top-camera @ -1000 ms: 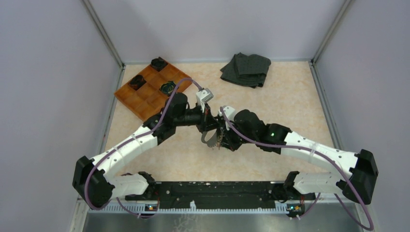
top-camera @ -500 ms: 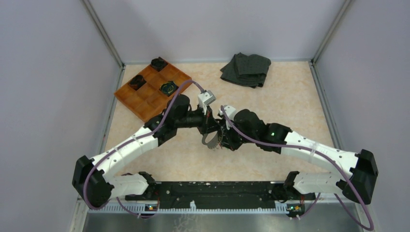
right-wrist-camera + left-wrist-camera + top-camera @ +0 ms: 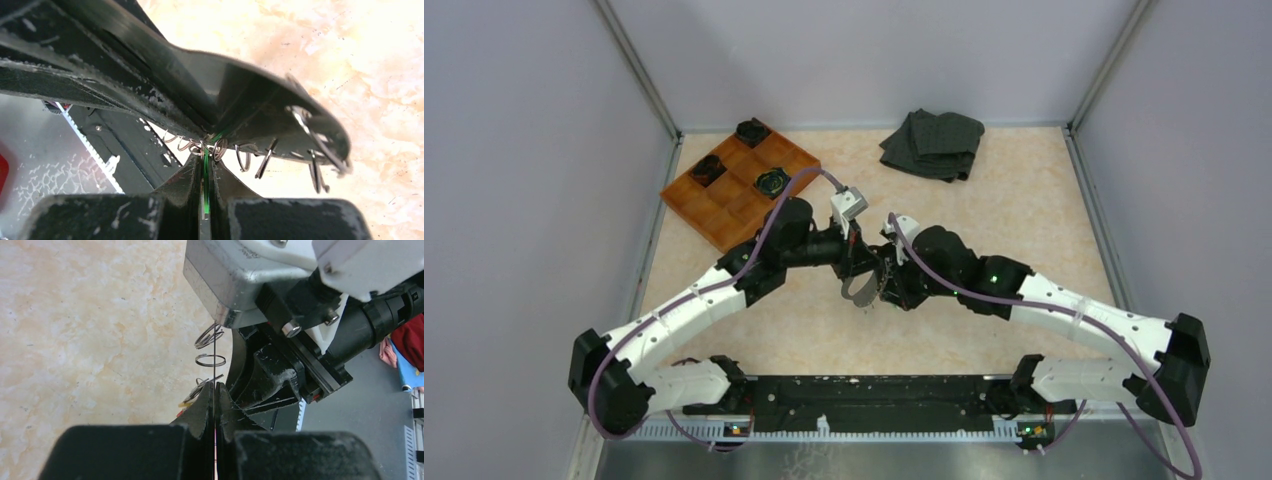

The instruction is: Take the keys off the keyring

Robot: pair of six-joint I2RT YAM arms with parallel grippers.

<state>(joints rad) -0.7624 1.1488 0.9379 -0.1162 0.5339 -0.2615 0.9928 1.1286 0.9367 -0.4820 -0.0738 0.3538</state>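
Shifted slightly outward since a second ago, both forearms meet just beyond the orange tray's [image 3: 724,215] near corner, toward the bases — left gripper [image 3: 215,386] and right gripper [image 3: 204,152] tip to tip, each pair of jaws pinched tight on the keyring [image 3: 206,337] — keys [image 3: 196,391] apparently bunched at the fingertips

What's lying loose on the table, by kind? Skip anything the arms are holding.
Orange gridded plastic tray: 1
Black round objects in the tray: 3
Dark grey folded cloth: 1
Total: 5
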